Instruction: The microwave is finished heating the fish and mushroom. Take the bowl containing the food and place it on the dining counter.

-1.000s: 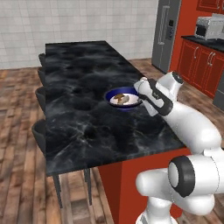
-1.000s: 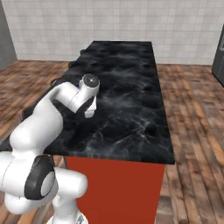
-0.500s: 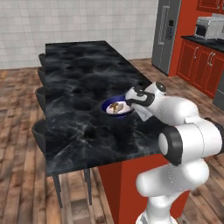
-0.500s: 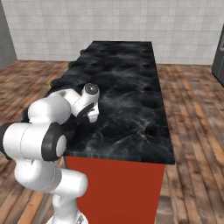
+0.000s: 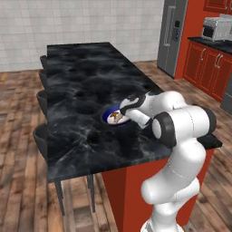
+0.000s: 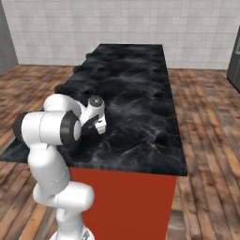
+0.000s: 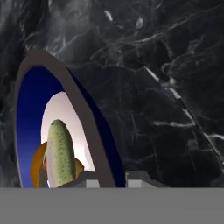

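Pincer (image 5: 123, 108) grips one bowl (image 5: 114, 117) holding two food pieces (image 5: 116, 118).

Both base views look forward and down from behind the tool (image 5: 128, 110), sharing the bench (image 6: 140, 93); the hand view sits close above the bench top.

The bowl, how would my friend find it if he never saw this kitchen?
Look for the long black marble dining counter with the red base. Near its closer end, right at the white robot's gripper, sits the bowl. It is small and round, dark blue outside, white inside, with a speckled fish in it, and nothing else rests on that countertop.
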